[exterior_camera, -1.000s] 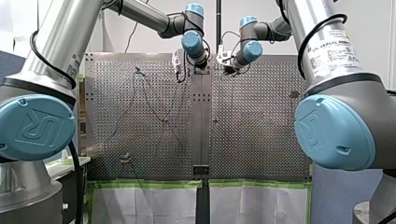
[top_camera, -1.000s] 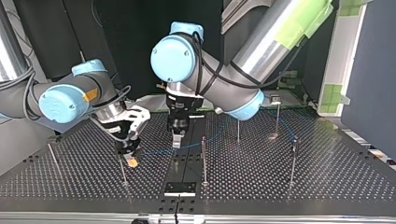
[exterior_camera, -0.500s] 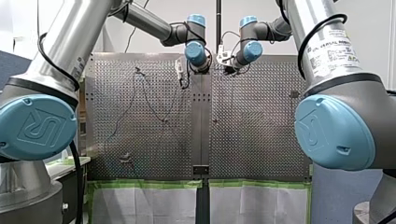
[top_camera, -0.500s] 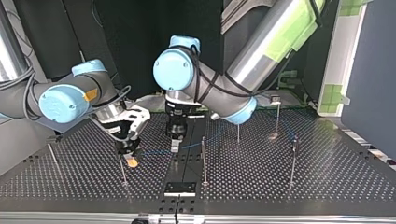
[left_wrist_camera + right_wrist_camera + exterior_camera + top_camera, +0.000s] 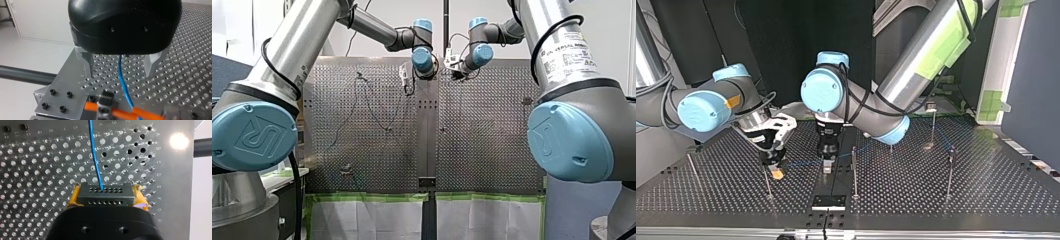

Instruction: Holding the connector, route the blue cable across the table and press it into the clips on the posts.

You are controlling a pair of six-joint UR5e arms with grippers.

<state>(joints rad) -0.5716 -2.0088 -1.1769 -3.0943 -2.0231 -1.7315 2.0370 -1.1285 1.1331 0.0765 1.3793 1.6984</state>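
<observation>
1. top view shows the connector poorly: at my right gripper (image 5: 778, 170) only the yellow pads (image 5: 778, 174) are clear, and the piece between them is too small to tell.
2. in the left wrist view the black body of my left gripper (image 5: 120, 66) hides the upper part of the blue cable (image 5: 123, 85). the orange pads of the other arm, ahead of it, are blurred.
3. in the front view both grippers are far away at the far end of the table, small and partly covered by the wrists. their fingers cannot be read there.
4. thin posts (image 5: 854, 170) stand upright on the perforated table (image 5: 986, 190). in the top view one is just beside my left gripper, one is under my right gripper, and others stand well apart towards the view's right.
5. a black plate (image 5: 828, 202) lies flat at the near edge of the table in the top view, about in the middle.
6. in the top view the blue cable runs low over the table from my right gripper, past my left gripper, towards the posts at the view's right.
7. my left gripper has its metal fingers (image 5: 153, 62) spread wide. the cable passes between them and seems to touch neither.
8. in the right wrist view the yellow pads are pressed on both ends of the black connector (image 5: 104, 193). the cable leaves the connector's middle and goes ahead over the holes of the table.
</observation>
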